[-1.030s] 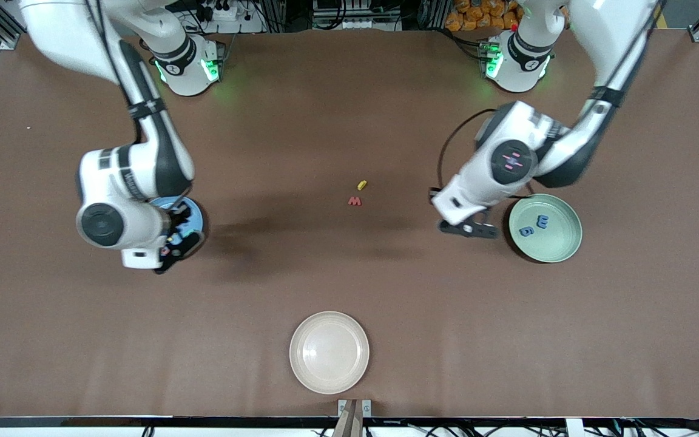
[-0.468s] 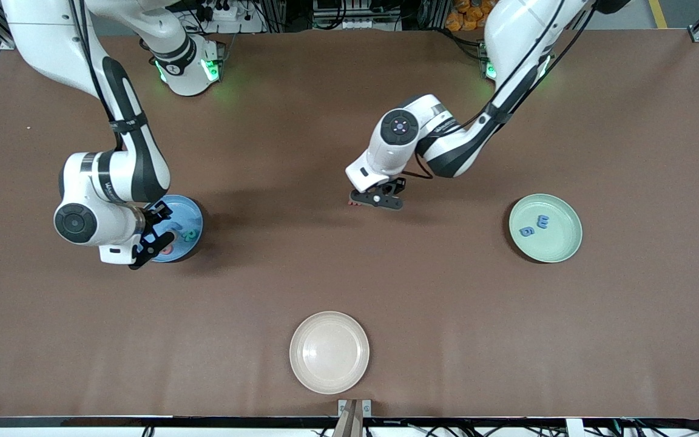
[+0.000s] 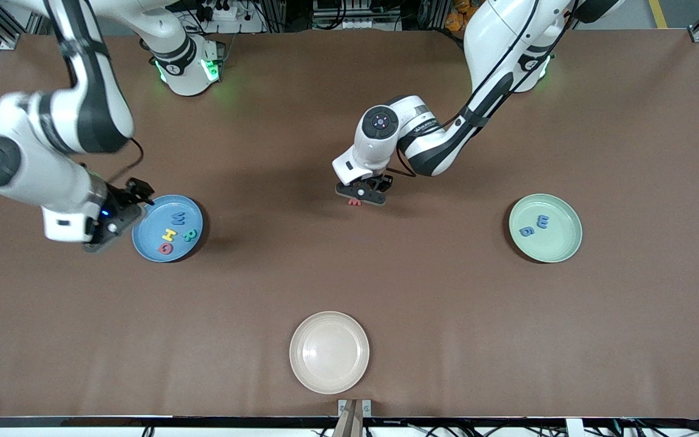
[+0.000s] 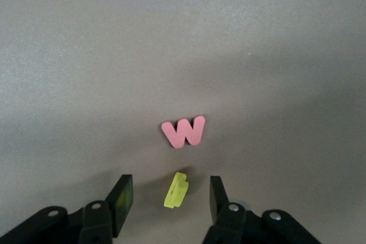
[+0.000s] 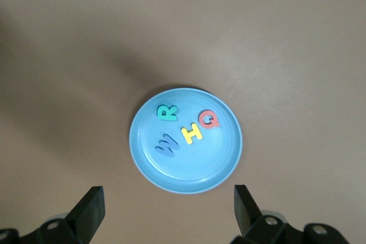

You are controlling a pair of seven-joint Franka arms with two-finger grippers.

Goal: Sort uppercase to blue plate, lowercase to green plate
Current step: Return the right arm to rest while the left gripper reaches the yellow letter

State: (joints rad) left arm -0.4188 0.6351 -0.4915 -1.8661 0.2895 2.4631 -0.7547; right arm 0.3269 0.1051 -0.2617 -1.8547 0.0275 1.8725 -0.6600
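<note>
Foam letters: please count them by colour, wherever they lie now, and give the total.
Blue: 3, the W on the blue plate, the g and the E-like letter on the green plate
Yellow: 2, the H and the small yellow letter
Red: 2, the round red letter and the red w
Green: 1, the R
Total: 8

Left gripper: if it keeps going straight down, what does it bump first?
Probably the small yellow letter. It lies between the open fingers of the left gripper, with the red w just past it on the table. Height above it is unclear.
</note>
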